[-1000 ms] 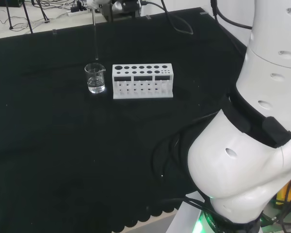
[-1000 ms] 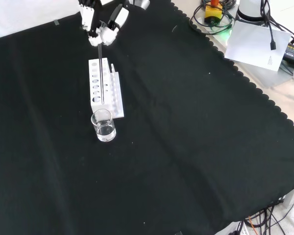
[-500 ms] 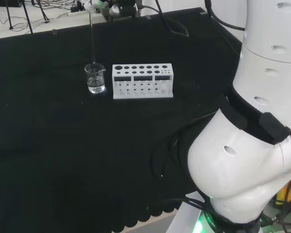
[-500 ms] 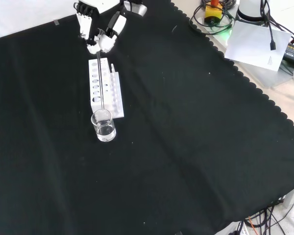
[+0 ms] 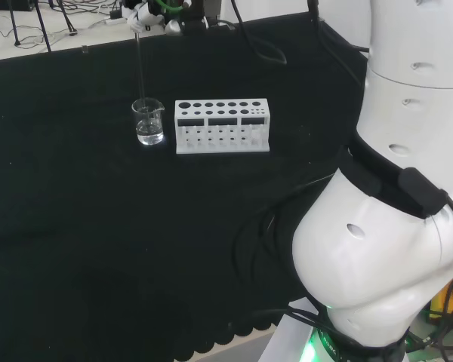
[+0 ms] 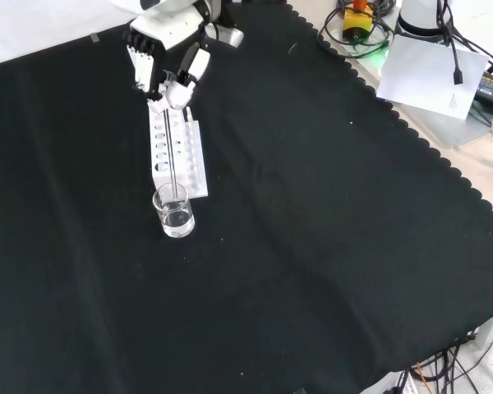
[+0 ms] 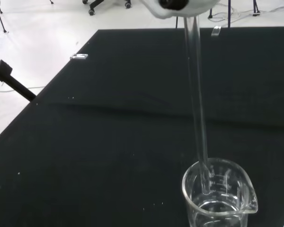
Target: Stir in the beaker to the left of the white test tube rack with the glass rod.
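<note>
On the black cloth (image 6: 312, 205), a white rack (image 6: 176, 149) stands with a small beaker (image 6: 173, 211) just beside it, to its left in the head view. Above them the hand (image 6: 166, 57) pinches the top of a glass rod (image 6: 170, 144) with curled fingers. The rod hangs nearly upright, its lower end dipping inside the beaker's rim, above a little clear liquid (image 7: 217, 211).

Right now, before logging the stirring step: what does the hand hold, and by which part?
The hand holds the glass rod by its upper end; the lower end dips into the beaker.
</note>
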Robot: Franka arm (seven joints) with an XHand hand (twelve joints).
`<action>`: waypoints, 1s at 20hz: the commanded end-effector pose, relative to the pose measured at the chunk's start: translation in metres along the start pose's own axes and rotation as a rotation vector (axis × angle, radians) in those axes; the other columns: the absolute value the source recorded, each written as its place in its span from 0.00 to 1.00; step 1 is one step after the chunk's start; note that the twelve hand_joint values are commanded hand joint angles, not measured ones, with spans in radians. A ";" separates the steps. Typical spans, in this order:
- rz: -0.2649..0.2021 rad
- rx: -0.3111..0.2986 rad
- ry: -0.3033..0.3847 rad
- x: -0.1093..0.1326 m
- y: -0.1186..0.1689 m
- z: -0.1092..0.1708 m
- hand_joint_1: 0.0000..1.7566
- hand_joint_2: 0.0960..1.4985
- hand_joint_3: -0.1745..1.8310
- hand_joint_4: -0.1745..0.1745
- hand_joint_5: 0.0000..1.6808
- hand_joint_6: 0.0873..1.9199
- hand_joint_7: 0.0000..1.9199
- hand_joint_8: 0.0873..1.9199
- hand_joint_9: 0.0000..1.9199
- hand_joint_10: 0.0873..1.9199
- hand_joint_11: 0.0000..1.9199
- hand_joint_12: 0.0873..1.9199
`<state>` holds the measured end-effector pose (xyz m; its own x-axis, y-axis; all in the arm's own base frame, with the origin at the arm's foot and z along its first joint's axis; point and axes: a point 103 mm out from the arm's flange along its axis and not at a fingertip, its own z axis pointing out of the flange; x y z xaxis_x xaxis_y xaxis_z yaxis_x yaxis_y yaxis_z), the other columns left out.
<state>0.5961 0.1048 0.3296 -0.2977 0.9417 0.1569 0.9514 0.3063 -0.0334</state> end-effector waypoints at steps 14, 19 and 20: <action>-0.037 0.059 0.002 0.002 0.012 0.071 0.73 0.71 0.09 0.00 0.62 0.28 0.56 0.59 0.83 0.44 0.81 0.36; -0.031 0.039 0.002 -0.005 0.019 0.058 0.73 0.71 0.09 0.00 0.62 0.28 0.56 0.59 0.83 0.44 0.81 0.36; -0.024 0.034 0.001 -0.010 0.020 0.056 0.73 0.71 0.09 0.00 0.62 0.28 0.56 0.59 0.83 0.44 0.81 0.36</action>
<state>0.6073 0.1185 0.2663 -0.3318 0.9296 0.1605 0.9353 0.3463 -0.0724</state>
